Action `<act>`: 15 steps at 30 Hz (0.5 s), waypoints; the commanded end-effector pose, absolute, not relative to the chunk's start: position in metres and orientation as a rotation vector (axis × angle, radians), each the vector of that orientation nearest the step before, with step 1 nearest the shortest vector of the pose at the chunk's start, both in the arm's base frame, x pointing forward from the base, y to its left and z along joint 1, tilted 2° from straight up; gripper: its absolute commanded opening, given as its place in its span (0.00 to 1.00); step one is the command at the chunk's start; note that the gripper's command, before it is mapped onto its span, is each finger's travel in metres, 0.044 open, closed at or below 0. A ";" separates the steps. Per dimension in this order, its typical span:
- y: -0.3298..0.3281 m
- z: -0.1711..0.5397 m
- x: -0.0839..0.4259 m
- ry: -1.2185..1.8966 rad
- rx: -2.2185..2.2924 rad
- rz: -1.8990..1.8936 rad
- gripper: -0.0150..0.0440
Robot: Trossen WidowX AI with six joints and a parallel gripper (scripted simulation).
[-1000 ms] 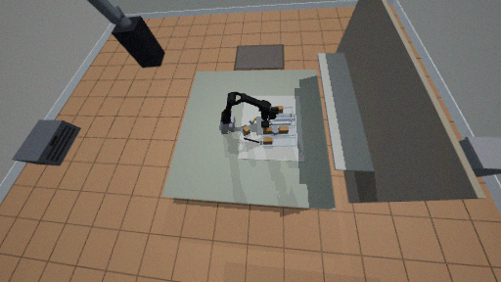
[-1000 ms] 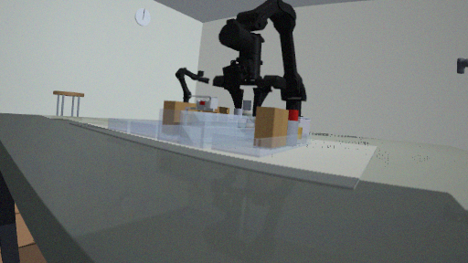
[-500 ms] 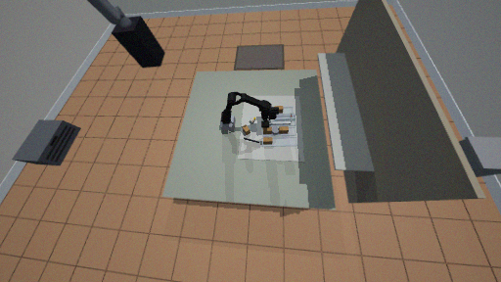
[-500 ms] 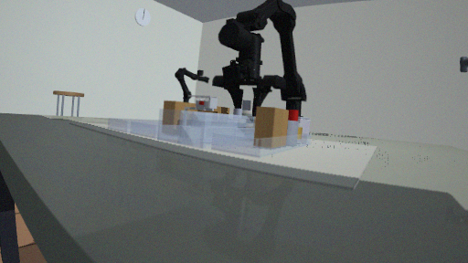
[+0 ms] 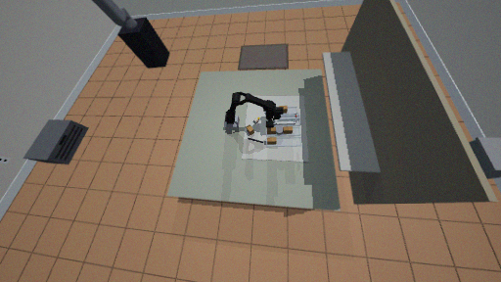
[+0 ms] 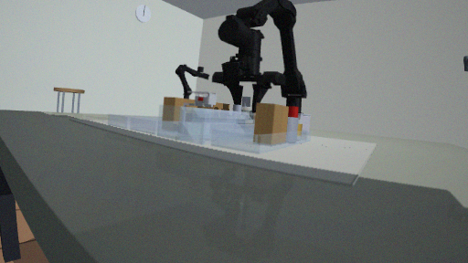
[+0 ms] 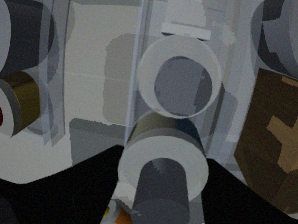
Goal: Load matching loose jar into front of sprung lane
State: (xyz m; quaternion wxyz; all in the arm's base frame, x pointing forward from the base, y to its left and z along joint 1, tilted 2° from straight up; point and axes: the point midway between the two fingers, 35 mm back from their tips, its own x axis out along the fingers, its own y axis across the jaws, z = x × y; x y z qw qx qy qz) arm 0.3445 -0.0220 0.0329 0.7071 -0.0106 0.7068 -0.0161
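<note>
My gripper (image 7: 164, 160) (image 6: 247, 104) is shut on a jar (image 7: 128, 172), which has a pale ring-shaped top, a grey centre and a dull yellow and blue side. The matching-looking jar (image 7: 145, 75), with a white rim and grey centre, stands just beyond it in the clear-walled lane (image 7: 134, 65), in front of the white pusher plate (image 7: 186, 32). The held jar is at the near end of this lane, in line with the other jar. Whether the two jars touch, and whether the held one rests on the floor, I cannot tell. The front stop is hidden.
A brown box (image 7: 265, 135) (image 6: 271, 123) stands right of the lane in the wrist view. A gold-sided jar (image 7: 27, 102) is on the left beyond a clear wall. An orange-marked thing (image 7: 121, 214) lies at the bottom. Another box (image 6: 172, 109) stands farther left in the exterior view.
</note>
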 end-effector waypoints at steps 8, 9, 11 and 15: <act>-0.023 0.035 0.352 1.543 -0.023 -0.041 0.25; -0.023 0.035 0.352 1.543 -0.023 -0.041 0.25; -0.023 0.034 0.352 1.543 -0.023 -0.041 0.25; -0.023 0.032 0.352 1.543 -0.023 -0.041 0.25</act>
